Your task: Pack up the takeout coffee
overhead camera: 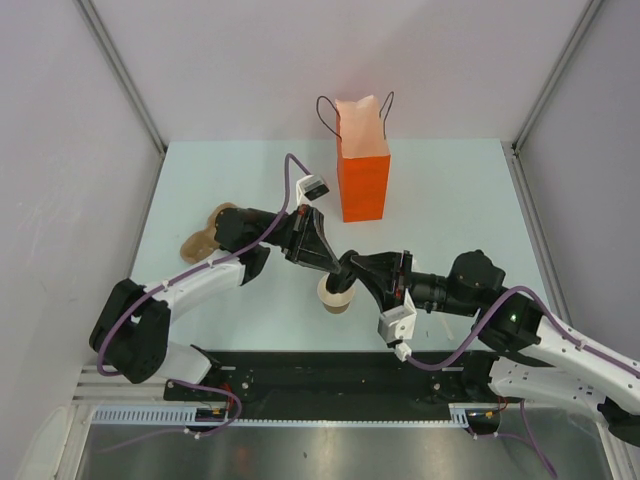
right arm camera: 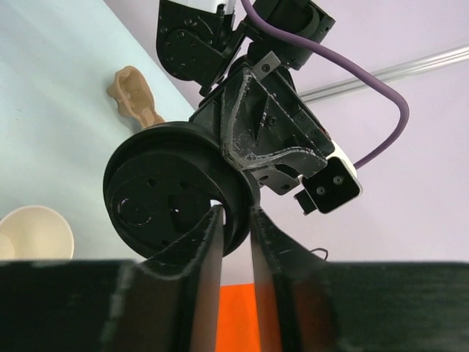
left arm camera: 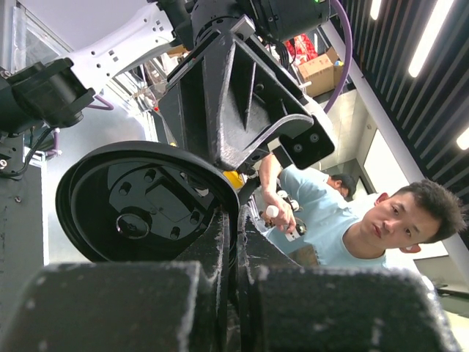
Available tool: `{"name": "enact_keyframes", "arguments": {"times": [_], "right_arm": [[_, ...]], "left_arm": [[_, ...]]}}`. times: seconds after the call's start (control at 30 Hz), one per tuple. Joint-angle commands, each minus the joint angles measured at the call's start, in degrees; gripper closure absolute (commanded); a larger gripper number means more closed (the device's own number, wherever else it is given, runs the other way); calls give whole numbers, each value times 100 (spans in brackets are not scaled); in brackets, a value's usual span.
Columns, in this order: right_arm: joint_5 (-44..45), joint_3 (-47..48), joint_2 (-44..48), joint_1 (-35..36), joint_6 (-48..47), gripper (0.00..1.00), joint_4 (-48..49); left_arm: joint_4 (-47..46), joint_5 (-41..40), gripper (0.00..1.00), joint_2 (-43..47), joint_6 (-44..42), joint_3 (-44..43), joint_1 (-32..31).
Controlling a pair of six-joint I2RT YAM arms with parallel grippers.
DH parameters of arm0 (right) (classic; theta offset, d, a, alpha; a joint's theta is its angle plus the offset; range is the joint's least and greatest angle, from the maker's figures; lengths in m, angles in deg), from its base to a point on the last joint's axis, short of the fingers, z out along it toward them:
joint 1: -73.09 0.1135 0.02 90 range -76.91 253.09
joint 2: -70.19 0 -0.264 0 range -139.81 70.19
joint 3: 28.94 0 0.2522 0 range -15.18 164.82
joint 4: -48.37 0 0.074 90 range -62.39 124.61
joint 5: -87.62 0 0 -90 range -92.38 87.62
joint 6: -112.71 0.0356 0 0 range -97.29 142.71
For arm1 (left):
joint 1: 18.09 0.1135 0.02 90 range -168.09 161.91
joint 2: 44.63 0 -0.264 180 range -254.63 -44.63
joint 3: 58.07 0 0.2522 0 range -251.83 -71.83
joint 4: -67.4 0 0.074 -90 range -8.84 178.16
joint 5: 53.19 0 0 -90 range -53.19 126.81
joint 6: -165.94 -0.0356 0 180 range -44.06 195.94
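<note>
The tan paper cup (overhead camera: 335,297) stands uncovered on the table below both grippers, and its pale inside shows in the right wrist view (right arm camera: 33,235). The round black lid (left arm camera: 139,205) (right arm camera: 168,191) is held on edge in the air above the cup. My left gripper (overhead camera: 335,262) (left arm camera: 234,220) is shut on the lid's rim. My right gripper (overhead camera: 356,272) (right arm camera: 236,213) comes in from the opposite side. Its jaws straddle the same rim with a narrow gap and light shows beside the left fingertip (right arm camera: 217,220). In the top view the lid is mostly in sight between the two grippers.
The tall orange paper bag (overhead camera: 363,180) (right arm camera: 238,323) with black cord handles stands upright just behind the grippers. A tan molded-pulp cup carrier lies on the table to the left, beside the left arm. Grey walls enclose the table.
</note>
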Motion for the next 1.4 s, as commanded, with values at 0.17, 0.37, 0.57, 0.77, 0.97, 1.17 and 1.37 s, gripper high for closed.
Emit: {"name": "enact_keyframes", "arguments": {"times": [0.17, 0.37, 0.57, 0.77, 0.97, 1.17, 1.37], "right_arm": [[167, 25, -48, 70, -171, 100, 293], [421, 43, 14, 140, 48, 100, -4], [1072, 543, -319, 132, 1152, 100, -689], [1442, 1421, -1338, -104, 2631, 100, -1602], [617, 2123, -2348, -1078, 4161, 100, -2394], [290, 2942, -3597, -1450, 4821, 100, -3485], [263, 3110, -4134, -1556, 5304, 100, -3732]], "left_arm": [[116, 8, 100, 264, -311, -71, -133], [890, 43, 30, 518, -996, 210, 304], [2055, -10, 0, 1088, -2137, 343, 1875], [8588, -1254, 0, 1740, -7957, -1367, 2890], [10998, -4070, 0, 1704, -9736, -2664, 3117], [9444, -3494, 0, 2329, -8058, -1636, 4164], [9092, -3579, 0, 2496, -7800, -898, 4208]]}}
